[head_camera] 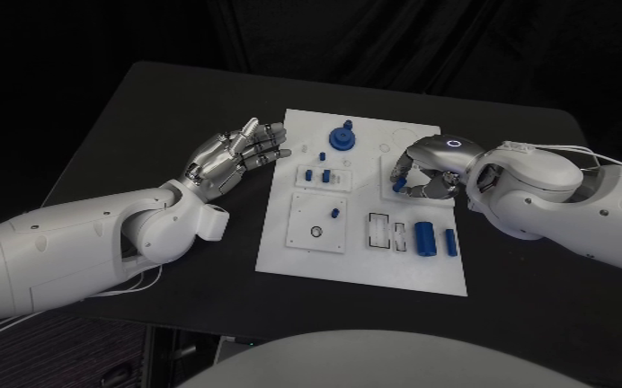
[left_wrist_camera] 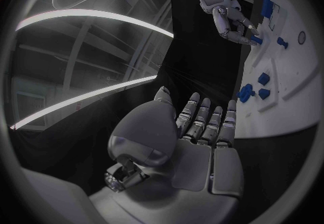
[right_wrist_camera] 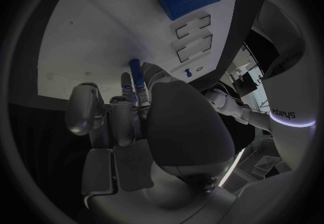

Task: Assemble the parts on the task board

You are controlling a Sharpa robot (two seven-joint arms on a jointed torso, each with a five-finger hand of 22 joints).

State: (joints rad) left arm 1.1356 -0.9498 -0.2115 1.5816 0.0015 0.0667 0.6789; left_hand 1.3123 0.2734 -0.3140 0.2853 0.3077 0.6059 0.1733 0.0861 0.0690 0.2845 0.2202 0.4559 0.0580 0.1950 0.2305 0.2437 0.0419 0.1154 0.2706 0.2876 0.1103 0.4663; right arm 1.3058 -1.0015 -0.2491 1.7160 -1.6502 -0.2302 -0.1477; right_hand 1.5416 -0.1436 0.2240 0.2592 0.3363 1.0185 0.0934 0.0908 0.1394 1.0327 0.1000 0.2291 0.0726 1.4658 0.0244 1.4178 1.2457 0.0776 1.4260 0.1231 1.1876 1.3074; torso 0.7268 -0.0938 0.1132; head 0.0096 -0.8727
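1. Black counter [head_camera: 155,119] against dark drapes, with the white task board [head_camera: 369,267] sitting in the middle of it.
2. Right hand [head_camera: 425,172] is over the board's right-middle area with its fingers curled down round a small blue peg [right_wrist_camera: 135,67]. From the right wrist view the peg looks pinched at the fingertips, its tip pointing at the board.
3. Left hand [head_camera: 237,156] hangs just off the board's left edge, fingers stretched out and apart, holding nothing.
4. Other parts on the board: a blue knob [head_camera: 342,136] near the far edge, a blue cylinder [head_camera: 425,235] and a thinner blue bar [head_camera: 449,242] at the near right, and two small blue blocks [head_camera: 316,175] in the middle.
5. My guess is the step is seating that peg in a hole. To do it well, keep the peg upright, line it up over the hole before pushing, and ease it down slowly. Can't tell the exact hole, since the fingers cover it.
6. Risk: a tilted peg jams or slips out of the pinch.
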